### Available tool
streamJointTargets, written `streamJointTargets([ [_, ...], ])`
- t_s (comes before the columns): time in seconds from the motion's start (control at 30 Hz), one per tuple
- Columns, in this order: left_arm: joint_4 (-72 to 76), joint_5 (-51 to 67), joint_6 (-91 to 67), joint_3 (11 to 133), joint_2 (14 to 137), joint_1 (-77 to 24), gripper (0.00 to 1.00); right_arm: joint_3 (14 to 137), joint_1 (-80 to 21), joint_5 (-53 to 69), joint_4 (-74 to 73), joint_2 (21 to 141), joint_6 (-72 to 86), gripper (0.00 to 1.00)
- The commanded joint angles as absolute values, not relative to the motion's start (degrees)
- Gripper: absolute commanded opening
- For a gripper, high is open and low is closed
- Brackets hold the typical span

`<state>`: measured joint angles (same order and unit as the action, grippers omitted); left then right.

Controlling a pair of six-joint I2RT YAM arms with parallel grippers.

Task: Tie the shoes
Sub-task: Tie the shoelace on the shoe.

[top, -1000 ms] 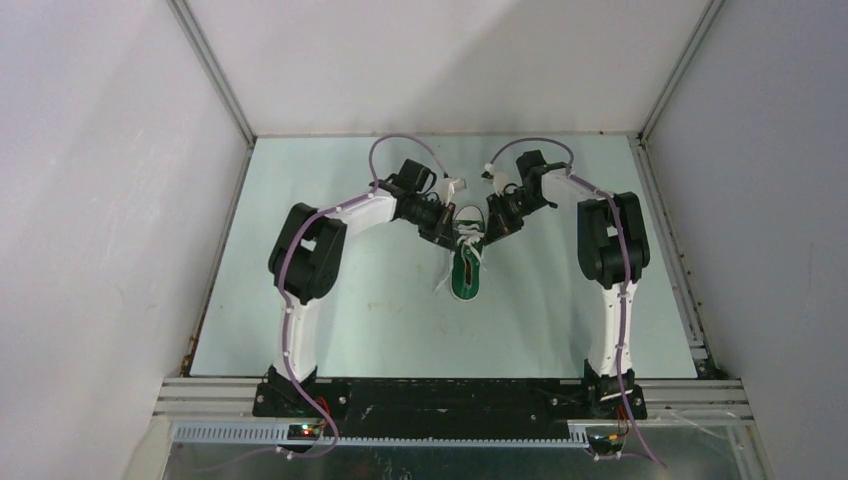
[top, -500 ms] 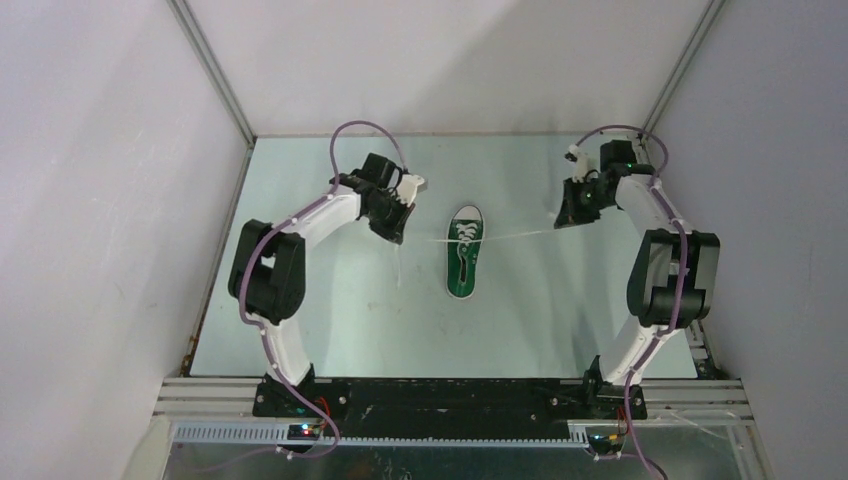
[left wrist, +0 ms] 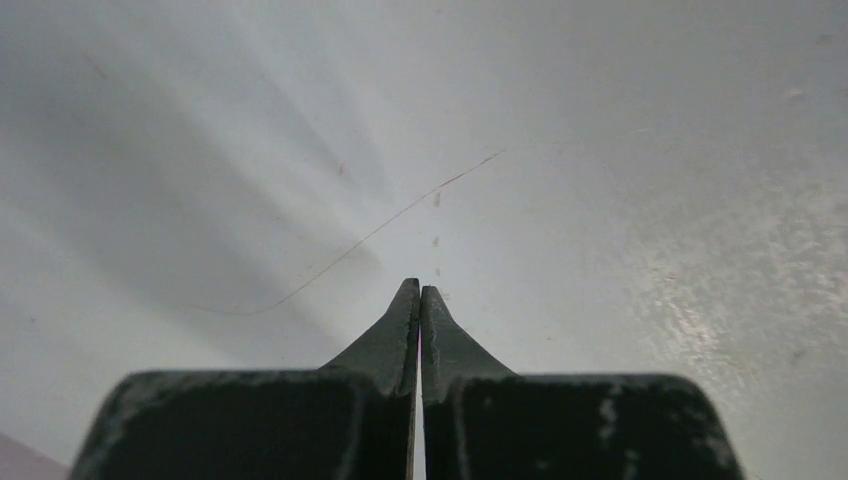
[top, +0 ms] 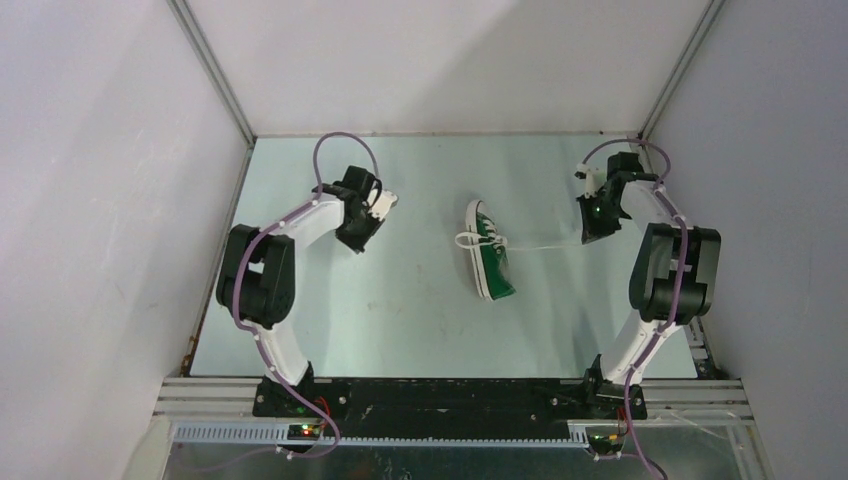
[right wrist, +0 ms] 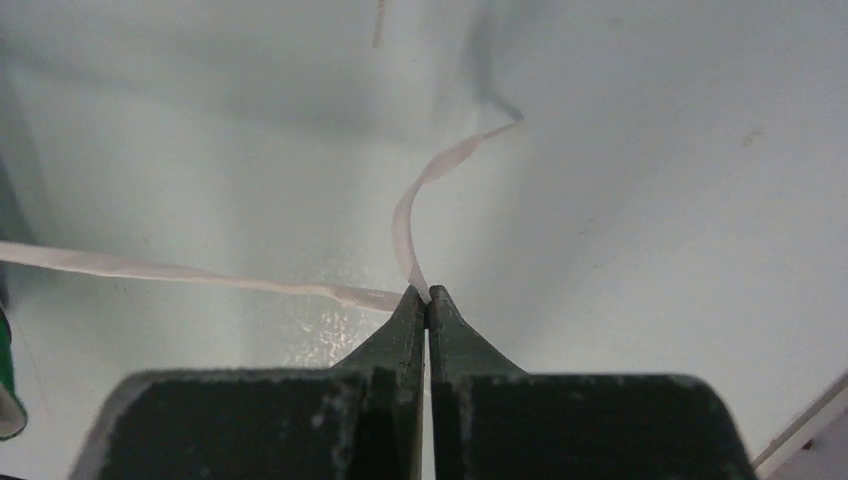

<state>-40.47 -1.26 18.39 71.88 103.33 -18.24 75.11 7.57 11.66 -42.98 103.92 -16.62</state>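
Sneaker (top: 490, 258) sits mid-way across the table (top: 400, 330), well apart from every edge. Right gripper (right wrist: 427, 297), 3 o'clock near the table's rim, pinches its lace (right wrist: 200, 272) taut. Left gripper (left wrist: 419, 292), 9 o'clock, is clamped shut over bare tabletop.

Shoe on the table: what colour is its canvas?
The shoe is green, white-soled; top external view shows it best.

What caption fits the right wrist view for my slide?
Right gripper shut on a white shoelace stretching left toward the green sneaker.
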Motion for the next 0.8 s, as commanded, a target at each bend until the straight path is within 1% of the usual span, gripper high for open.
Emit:
streamJointTargets([
  [0.0,-40.91,5.49,19.31,75.58,100.72,-18.69,0.00,76.30,3.33,17.68,-43.41,103.97,-18.25,0.00],
  [0.07,-41.47,9.90,18.59,76.99,101.03,-18.64,0.00,76.89,1.14,20.83,-43.64,103.78,-17.21,0.00],
  [0.1,-41.83,11.02,17.65,77.94,101.10,-18.64,0.00,77.25,0.35,22.06,-44.00,103.66,-16.78,0.03],
  [0.13,-41.83,12.51,17.04,78.21,101.10,-18.63,0.00,78.09,-0.57,22.72,-44.19,103.17,-16.21,0.12],
  [0.23,-40.88,16.29,14.53,78.27,100.19,-18.60,0.04,81.39,-2.70,24.51,-45.10,101.94,-15.94,0.26],
  [0.27,-40.48,18.22,13.70,78.07,99.45,-18.62,0.05,82.18,-3.02,24.43,-45.22,101.40,-15.83,0.34],
  [0.33,-38.67,20.68,12.23,77.21,98.21,-18.55,0.14,84.67,-4.17,24.96,-45.69,100.88,-16.21,0.42],
  [0.4,-36.54,21.92,9.34,76.53,97.46,-18.45,0.21,87.07,-5.81,26.65,-46.07,100.70,-17.06,0.44],
  [0.53,-32.92,23.08,1.71,74.87,97.15,-18.19,0.27,92.47,-11.84,32.73,-49.01,101.39,-24.84,0.45],
  [0.6,-32.46,19.07,-1.75,74.24,97.06,-18.09,0.30,95.43,-17.98,33.85,-51.07,103.54,-30.26,0.45],
  [0.63,-32.68,15.23,-2.90,74.15,97.04,-18.01,0.30,97.90,-19.54,33.34,-51.77,105.82,-32.72,0.43],
  [0.67,-33.83,13.33,-4.64,74.25,97.03,-17.73,0.34,99.14,-22.46,32.84,-52.91,107.32,-33.33,0.42],
  [0.7,-34.93,9.02,-5.31,75.10,97.03,-17.46,0.39,102.19,-23.67,32.36,-53.61,110.46,-33.71,0.41],
  [0.73,-37.39,7.10,-6.36,75.74,97.03,-17.21,0.56,103.83,-26.07,32.44,-55.00,112.23,-33.64,0.40],
  [0.77,-38.42,4.13,-6.74,77.18,96.97,-16.54,0.64,107.17,-27.27,32.26,-55.40,115.46,-32.76,0.39],
])
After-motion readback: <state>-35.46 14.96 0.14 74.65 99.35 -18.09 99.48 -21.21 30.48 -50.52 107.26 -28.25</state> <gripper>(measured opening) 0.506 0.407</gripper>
